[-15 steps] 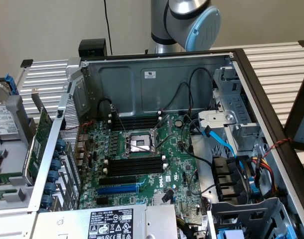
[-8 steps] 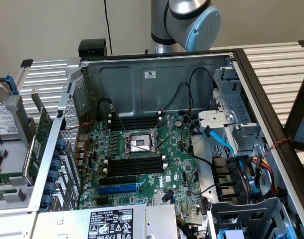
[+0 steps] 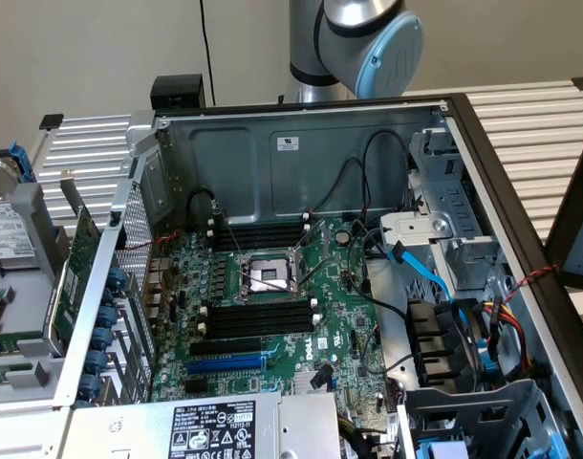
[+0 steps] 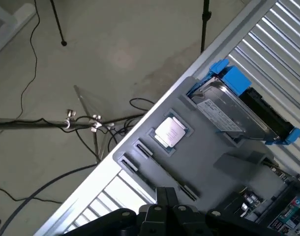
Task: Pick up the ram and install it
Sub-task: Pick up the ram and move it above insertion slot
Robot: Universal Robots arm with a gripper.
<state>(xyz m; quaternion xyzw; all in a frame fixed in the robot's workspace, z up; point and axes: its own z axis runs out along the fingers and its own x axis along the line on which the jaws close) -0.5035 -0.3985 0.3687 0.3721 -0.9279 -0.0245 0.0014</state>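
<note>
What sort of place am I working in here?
Probably a lab or workshop bench for PC assembly: an open computer case with its motherboard, a gray parts tray holding a processor and hard drive, concrete floor.

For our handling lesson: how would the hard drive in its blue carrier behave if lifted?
The hard drive looks metal-cased, so probably stiff and heavy for its size. Lying flat on the grey tray, it seems unlikely to roll.

PC-build bench: the ram (image 3: 16, 340), a long, narrow green stick, sat level in a gray tray (image 3: 29, 212) outside the open case (image 3: 301, 117), at the exterior view's left edge, near a hard drive (image 3: 5, 234) & just beside the case's side wall. Not yet installed. Chips, label too small to tell.
</note>
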